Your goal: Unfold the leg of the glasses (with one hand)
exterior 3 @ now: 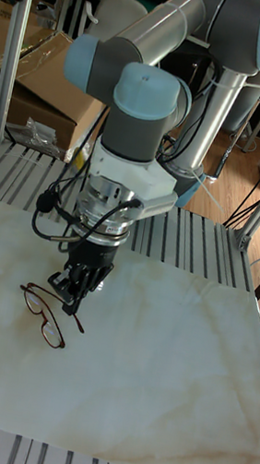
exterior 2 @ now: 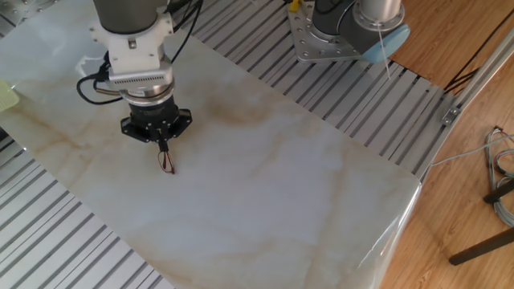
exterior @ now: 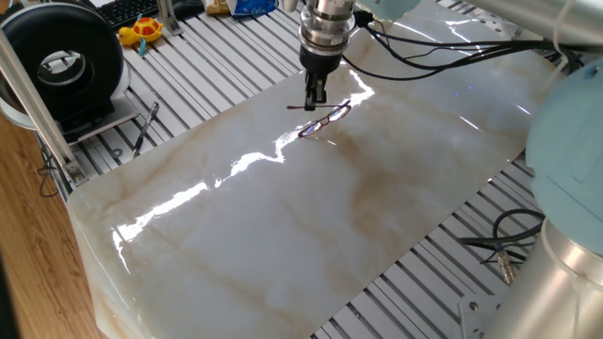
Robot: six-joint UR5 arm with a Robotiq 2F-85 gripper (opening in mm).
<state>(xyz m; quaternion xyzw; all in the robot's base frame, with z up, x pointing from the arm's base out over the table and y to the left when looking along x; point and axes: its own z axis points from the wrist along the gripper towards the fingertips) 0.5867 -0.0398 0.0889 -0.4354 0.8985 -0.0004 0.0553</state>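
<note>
one leg looks swung out, and i am not done yet

the glasses (exterior 3: 45,313) hang in the air from my gripper (exterior 3: 71,299). in the tall view one thin leg sticks out sideways from the frame, so i think it is partly or fully open. the fingers look pinched together at that leg. i still need to check the leg and let go.

Dark reddish-brown wire frame on the glasses (exterior 3: 44,313), lenses clear. Black gripper (exterior 3: 71,297) under a silver wrist, black cables alongside. Cream, glossy marble-patterned counter (exterior: 311,226) veined in tan. Pale blue joint caps, grey arm tubes.
</note>
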